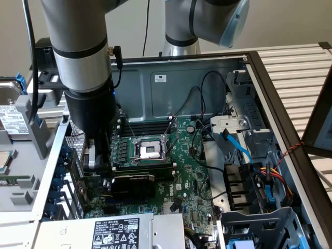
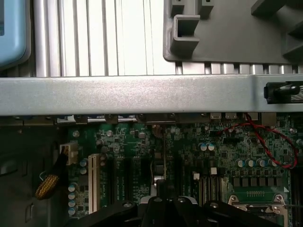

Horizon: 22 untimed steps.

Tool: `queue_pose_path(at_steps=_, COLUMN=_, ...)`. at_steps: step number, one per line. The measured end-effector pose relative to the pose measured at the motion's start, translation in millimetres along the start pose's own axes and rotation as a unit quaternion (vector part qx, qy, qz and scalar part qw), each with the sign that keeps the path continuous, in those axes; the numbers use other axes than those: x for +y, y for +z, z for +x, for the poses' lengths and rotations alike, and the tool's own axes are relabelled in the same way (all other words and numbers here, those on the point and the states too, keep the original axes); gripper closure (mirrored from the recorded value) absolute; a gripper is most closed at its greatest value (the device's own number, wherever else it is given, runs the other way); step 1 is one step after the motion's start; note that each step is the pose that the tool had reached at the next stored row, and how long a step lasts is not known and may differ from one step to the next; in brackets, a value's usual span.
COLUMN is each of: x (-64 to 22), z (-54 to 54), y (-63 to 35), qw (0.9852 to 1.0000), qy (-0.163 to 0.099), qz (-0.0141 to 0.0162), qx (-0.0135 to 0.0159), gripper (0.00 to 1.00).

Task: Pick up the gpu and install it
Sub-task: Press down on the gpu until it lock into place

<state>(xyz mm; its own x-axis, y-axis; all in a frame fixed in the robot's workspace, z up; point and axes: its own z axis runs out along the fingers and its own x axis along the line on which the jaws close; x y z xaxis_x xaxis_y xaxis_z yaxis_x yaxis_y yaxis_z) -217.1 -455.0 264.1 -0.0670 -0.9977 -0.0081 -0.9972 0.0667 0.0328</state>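
Looks mostly done: gpu [image 1: 133, 185] already upright at its slot [image 1: 181, 171] just below the CPU socket [image 1: 148, 150], gripper [image 1: 93, 158] still on it, finger state unclear.

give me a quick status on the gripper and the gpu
Gripper down inside the case, at the rear edge of the motherboard. GPU standing on edge between the gripper's fingers, black shroud facing sideways. Its thin edge is seen between them.
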Motion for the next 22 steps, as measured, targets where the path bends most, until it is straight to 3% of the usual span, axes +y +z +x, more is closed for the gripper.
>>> queue_pose_path(at_steps=9, x=-1.3, z=-0.4, y=0.1, qw=1.0, qy=0.001, qz=-0.0006, qx=-0.0002, gripper=0.89)
queue_pose_path(at_steps=12, x=-9.1, z=-0.8, y=-2.3, qw=1.0, qy=0.0, qz=0.0009, qx=-0.0008, gripper=0.89)
queue_pose_path(at_steps=18, x=-17.2, z=-0.1, y=-19.8, qw=1.0, qy=0.0, qz=-0.0014, qx=0.0, gripper=0.89)
queue_pose_path(at_steps=22, x=-29.7, z=0.3, y=-20.8, qw=1.0, qy=0.0, qz=-0.0015, qx=0.0001, gripper=0.89)
